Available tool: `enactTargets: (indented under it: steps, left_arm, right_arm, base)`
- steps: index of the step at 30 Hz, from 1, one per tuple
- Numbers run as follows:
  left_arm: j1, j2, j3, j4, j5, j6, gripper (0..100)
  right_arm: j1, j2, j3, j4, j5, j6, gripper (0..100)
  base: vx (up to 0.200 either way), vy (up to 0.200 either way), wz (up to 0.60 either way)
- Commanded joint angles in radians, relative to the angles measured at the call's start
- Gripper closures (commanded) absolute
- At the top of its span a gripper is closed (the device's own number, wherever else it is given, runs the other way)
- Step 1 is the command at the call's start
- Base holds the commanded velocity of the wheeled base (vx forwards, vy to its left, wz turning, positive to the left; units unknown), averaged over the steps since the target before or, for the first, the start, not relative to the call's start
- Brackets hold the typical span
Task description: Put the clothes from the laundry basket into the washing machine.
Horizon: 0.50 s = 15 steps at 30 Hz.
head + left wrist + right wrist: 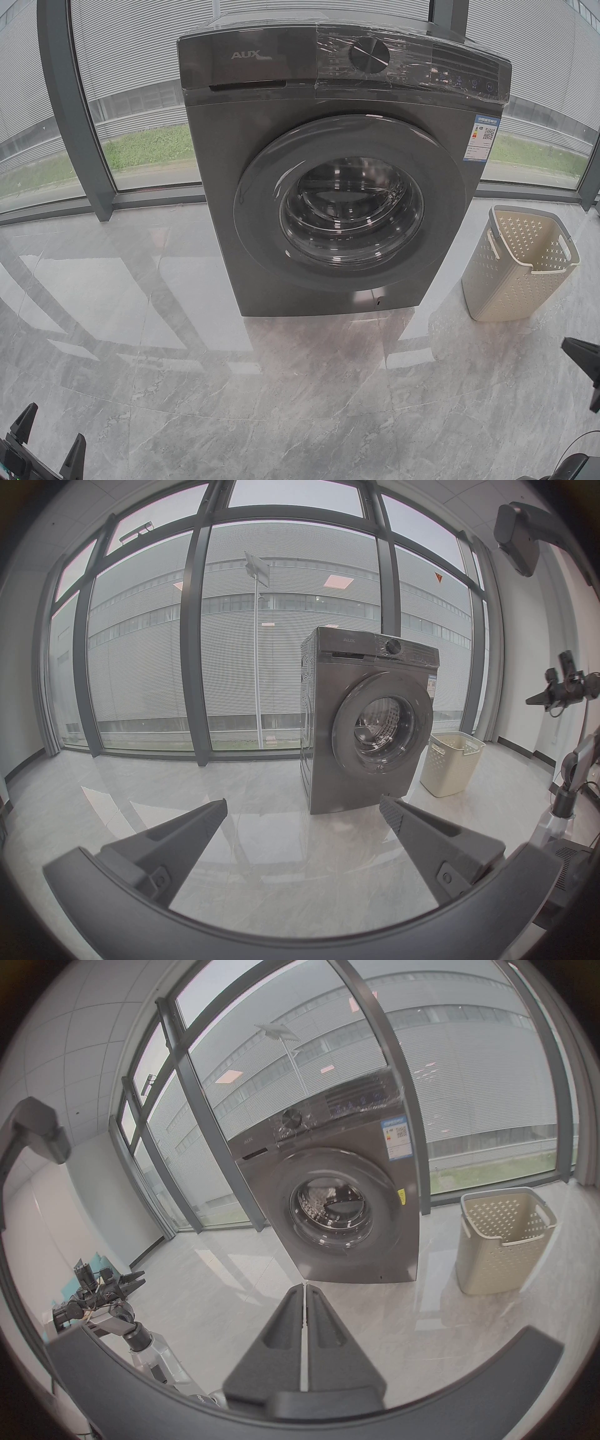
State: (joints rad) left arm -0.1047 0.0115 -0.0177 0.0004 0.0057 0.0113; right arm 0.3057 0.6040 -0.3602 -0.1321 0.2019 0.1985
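One sweep round the room first: looking down on a glossy grey stone floor (156, 350), veined like marble and mirroring the dark window frames (69, 106). Looking out through floor-to-ceiling glass (25, 81) at a ribbed grey building (144, 50) and a strip of grass (147, 145). Facing, square ahead and standing on that floor close to the glass, a dark grey washing machine (250, 187) with a round porthole door (350, 209) bulging from the front, showing the steel drum behind. Finding the laundry basket (519, 269) just beside the machine on the robot's right, upright on the floor, cream and perforated; not managing to tell what is lying inside. Noticing pale lettering (250, 55) on the drawer panel, a round dial (369, 55) under crinkled clear film (412, 59), and a coloured rating sticker (482, 139) at the upper front corner nearest the basket, its print too small to make out. Finding the left gripper (53, 431) low and well short of the machine, jaws spread wide and gripping nothing; finding the right gripper (304, 1288) out on the basket's side, jaws pressed together with nothing between.
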Motion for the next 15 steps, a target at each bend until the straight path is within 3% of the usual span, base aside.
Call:
enactTargets:
  steps: [1, 6, 15]
  left_arm:
    - [-0.001, -0.011, 0.018, 0.001, 0.000, -0.001, 0]
    - [-0.001, -0.011, 0.018, 0.001, -0.001, -0.002, 0]
    - [-0.001, -0.011, 0.018, 0.001, -0.001, -0.005, 0]
  right_arm:
    - [0.023, 0.393, -0.022, -0.224, 0.067, 0.012, 100]
    - [0.030, 0.537, -0.052, -0.323, 0.073, 0.006, 100]
    - [0.046, 0.605, -0.005, -0.422, 0.116, 0.015, 100]
  base:
    - [0.000, -0.200, 0.00]
    - [0.000, -0.200, 0.00]
    - [0.000, 0.000, 0.00]
